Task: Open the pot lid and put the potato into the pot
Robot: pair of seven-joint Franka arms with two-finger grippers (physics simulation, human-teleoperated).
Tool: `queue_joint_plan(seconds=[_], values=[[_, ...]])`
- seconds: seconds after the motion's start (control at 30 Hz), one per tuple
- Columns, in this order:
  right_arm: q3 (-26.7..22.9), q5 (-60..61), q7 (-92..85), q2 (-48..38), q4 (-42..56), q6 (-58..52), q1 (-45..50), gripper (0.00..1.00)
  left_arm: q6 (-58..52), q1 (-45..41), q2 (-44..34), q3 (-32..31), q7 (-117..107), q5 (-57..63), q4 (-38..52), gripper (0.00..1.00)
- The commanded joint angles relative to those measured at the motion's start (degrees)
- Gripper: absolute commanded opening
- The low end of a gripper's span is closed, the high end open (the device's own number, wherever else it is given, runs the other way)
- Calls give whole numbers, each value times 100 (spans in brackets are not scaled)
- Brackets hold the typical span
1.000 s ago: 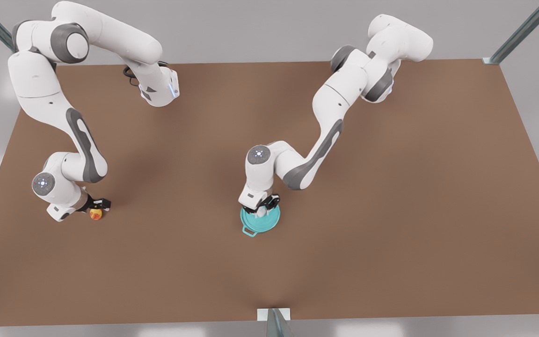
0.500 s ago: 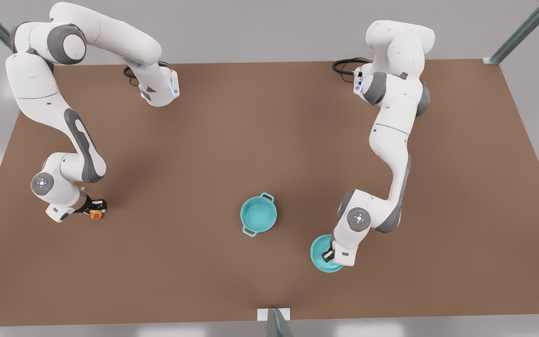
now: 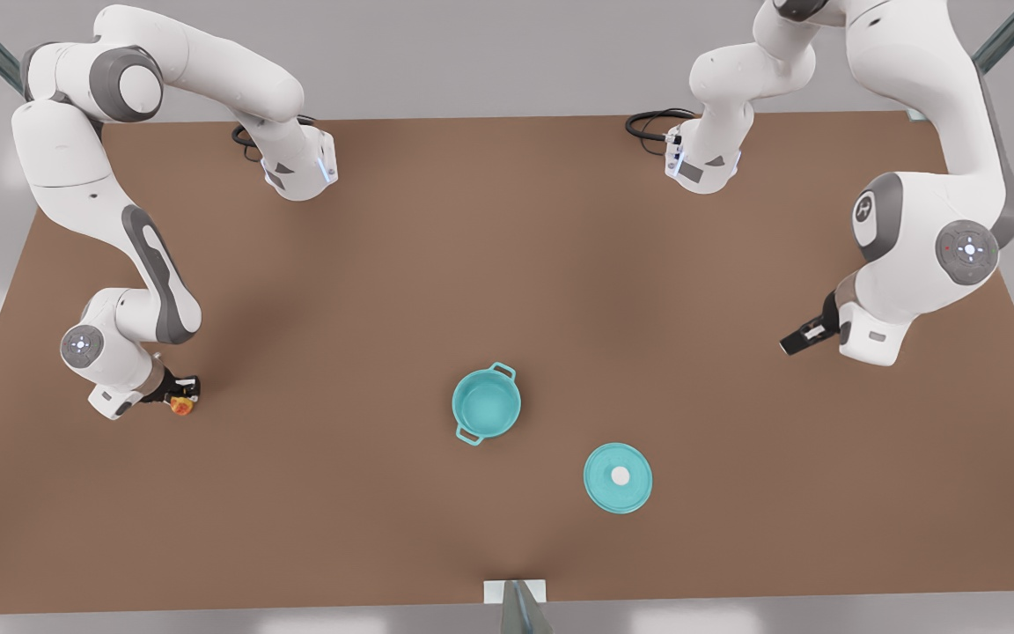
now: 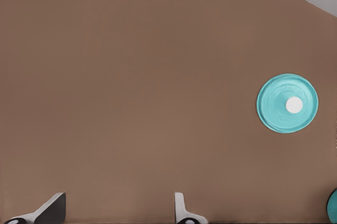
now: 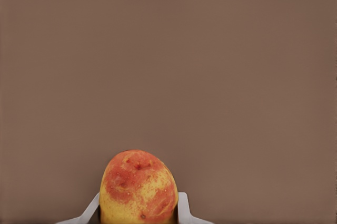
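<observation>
Potato [image 3: 180,404] was seen in the front view at that view's left, clamped between the fingers of the right gripper [image 3: 183,393] just above the table [image 3: 384,220]; the pot [image 3: 487,404] stood open near the middle, and the lid [image 3: 618,477] lay flat on the table well apart from it, toward the view's right. The left gripper [image 3: 796,342] was raised at the far right, clear of everything, and its arm appeared to be waiting. In the left wrist view the lid [image 4: 287,103] was shown knob upward on bare table, and the gripper's two fingertips [image 4: 52,208] stood wide apart with nothing between them [image 4: 118,211]. In the right wrist view the potato [image 5: 139,187] was gripped at its sides by the fingers [image 5: 181,208], which were closed against it. The potato was judged light, firm and rounded, so liable to roll or slip unless held across its middle, as it was. Compared with half a second before, the lid had been released onto the table and the left arm had been drawn up and away to the right, while the pot, the potato and the right arm were almost unchanged.
</observation>
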Motion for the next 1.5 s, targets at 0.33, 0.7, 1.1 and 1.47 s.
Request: queue_joint_plan(seconds=[0.33,0.7,1.1,1.47], values=[[510,232,720,-661,55,-947,83,52,-105,-11,-92,-29,2297,-52,4,100],[1617,890,3778,-1031,741,-2388,873,52,-457,-1155,402,1449,3026,98,991,100],[1599,1374,6723,-513,2270,-3180,2869,52,941,-547,-118,955,3070,-44,-374,100],[791,1480,8666,701,3931,-3127,4627,52,906,-547,-109,955,3053,-123,-330,100]])
